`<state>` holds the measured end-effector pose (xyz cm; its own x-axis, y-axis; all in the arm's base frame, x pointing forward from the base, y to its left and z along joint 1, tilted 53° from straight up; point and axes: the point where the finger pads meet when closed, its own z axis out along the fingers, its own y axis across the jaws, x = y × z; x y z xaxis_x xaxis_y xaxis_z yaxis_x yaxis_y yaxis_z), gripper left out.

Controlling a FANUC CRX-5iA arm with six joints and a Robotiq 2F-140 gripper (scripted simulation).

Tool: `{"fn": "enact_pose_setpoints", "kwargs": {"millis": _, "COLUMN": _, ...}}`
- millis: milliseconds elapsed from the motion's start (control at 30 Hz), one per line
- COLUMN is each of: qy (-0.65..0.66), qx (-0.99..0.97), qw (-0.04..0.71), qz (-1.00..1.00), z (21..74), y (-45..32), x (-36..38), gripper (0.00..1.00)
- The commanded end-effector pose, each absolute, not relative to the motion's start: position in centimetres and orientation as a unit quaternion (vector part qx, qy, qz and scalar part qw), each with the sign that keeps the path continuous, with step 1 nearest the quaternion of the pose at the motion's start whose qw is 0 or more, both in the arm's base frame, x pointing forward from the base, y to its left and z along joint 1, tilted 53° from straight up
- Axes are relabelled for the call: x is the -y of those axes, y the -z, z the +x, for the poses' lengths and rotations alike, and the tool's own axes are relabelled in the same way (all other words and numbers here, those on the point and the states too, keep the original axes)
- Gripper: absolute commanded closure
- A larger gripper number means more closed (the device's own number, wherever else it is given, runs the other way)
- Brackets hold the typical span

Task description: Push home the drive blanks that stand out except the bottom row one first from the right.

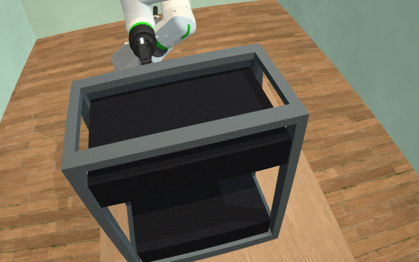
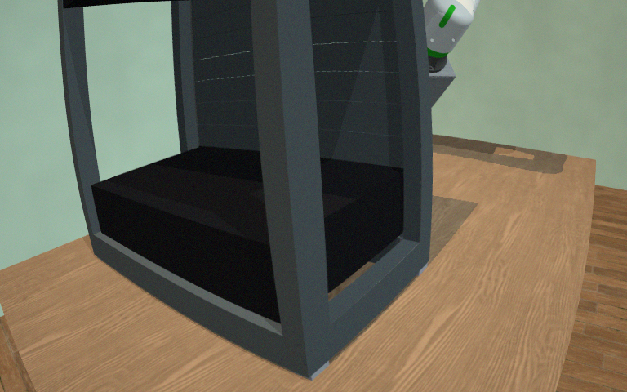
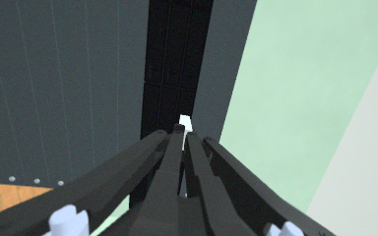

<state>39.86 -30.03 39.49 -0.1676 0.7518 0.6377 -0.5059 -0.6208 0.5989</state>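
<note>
The grey rack (image 1: 182, 136) stands on the wooden table, seen from behind and above in the top view. A black chassis (image 1: 173, 105) fills its top bay and another black unit (image 2: 240, 217) sits at the bottom. My gripper (image 1: 145, 58) hangs beyond the rack's far top rail, on the front side. In the wrist view my fingers (image 3: 181, 132) are shut together with nothing between them, pointing at a narrow black strip of the chassis front (image 3: 169, 74) between grey rack posts. The drive blanks themselves cannot be told apart in any view.
The rack's grey post (image 3: 223, 64) lies just right of my fingertips and a grey ribbed panel (image 3: 69, 84) to their left. The robot's grey pedestal (image 1: 123, 60) stands behind the gripper. The table edge (image 2: 587, 240) lies to the right of the rack.
</note>
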Motion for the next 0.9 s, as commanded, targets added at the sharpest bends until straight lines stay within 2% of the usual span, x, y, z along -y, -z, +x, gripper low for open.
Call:
{"fn": "enact_pose_setpoints", "kwargs": {"millis": 0, "qy": -0.754, "qx": -0.126, "qw": 0.416, "qz": 0.492, "z": 39.0, "y": -38.9, "x": 29.7, "gripper": 1.00}}
{"fn": "enact_pose_setpoints", "kwargs": {"millis": 333, "qy": -0.754, "qx": -0.126, "qw": 0.416, "qz": 0.492, "z": 34.3, "y": -36.3, "x": 28.5, "gripper": 1.00}}
{"fn": "enact_pose_setpoints", "kwargs": {"millis": 867, "qy": -0.754, "qx": -0.126, "qw": 0.416, "qz": 0.492, "z": 33.4, "y": -35.4, "x": 28.6, "gripper": 1.00}}
